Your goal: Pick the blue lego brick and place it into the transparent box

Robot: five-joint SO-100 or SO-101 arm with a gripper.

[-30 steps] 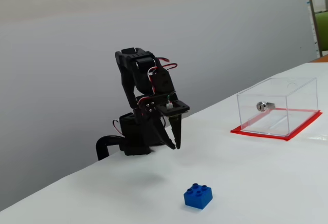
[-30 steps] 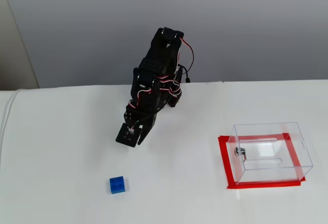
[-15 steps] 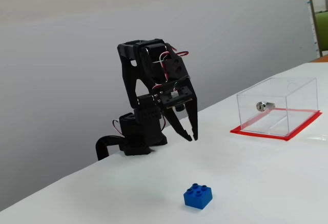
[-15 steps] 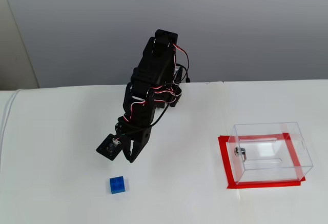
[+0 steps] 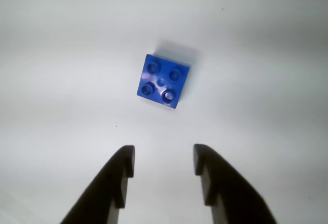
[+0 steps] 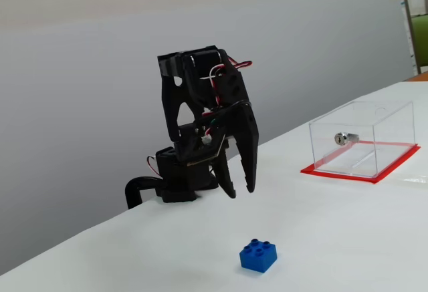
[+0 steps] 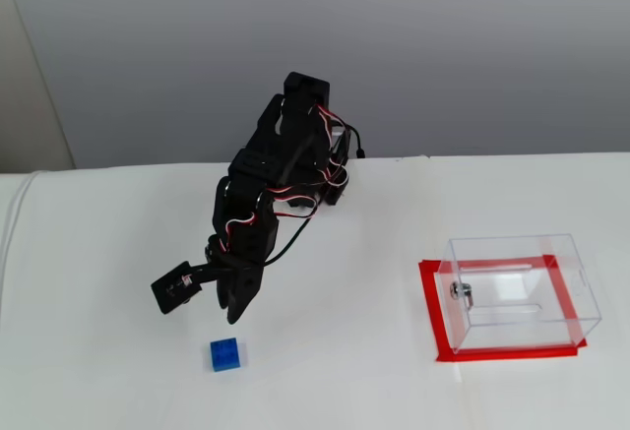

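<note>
Plainly, the blue lego brick (image 5: 163,81), a small square block with four round studs, sits studs-up near the bench's (image 7: 354,381) front edge, just below the empty, parted jaws.

From here I can read no writing, label, brand, number or sign in any view: the brick (image 5: 163,81) shows only plain studs, with nothing legible on them, and the box (image 7: 519,292), the arm (image 6: 204,128) and the white surface (image 7: 345,381) carry nothing readable either
</note>
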